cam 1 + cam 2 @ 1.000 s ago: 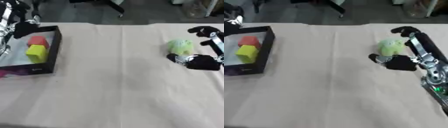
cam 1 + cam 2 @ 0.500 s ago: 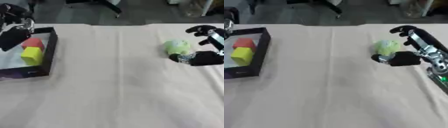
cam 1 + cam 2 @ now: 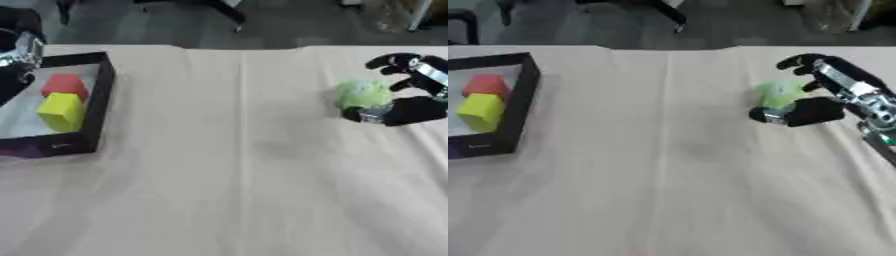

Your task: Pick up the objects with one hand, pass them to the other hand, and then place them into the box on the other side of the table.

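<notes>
- On the desk's (image 3: 245,165) right: my right hand (image 3: 820,107) cupped wide open around the green ball (image 3: 779,93), not yet closed.
- Next: close, lift, pass to left hand (image 3: 13,75) by the box (image 3: 98,105).

The table (image 3: 245,165) is viewed from above by both eyes of the head camera, facing forward and down. Nearly the same scene is shared: the box (image 3: 98,95) at the left and the right hand (image 3: 820,97) at the right, shifted slightly sideways between views.
</notes>
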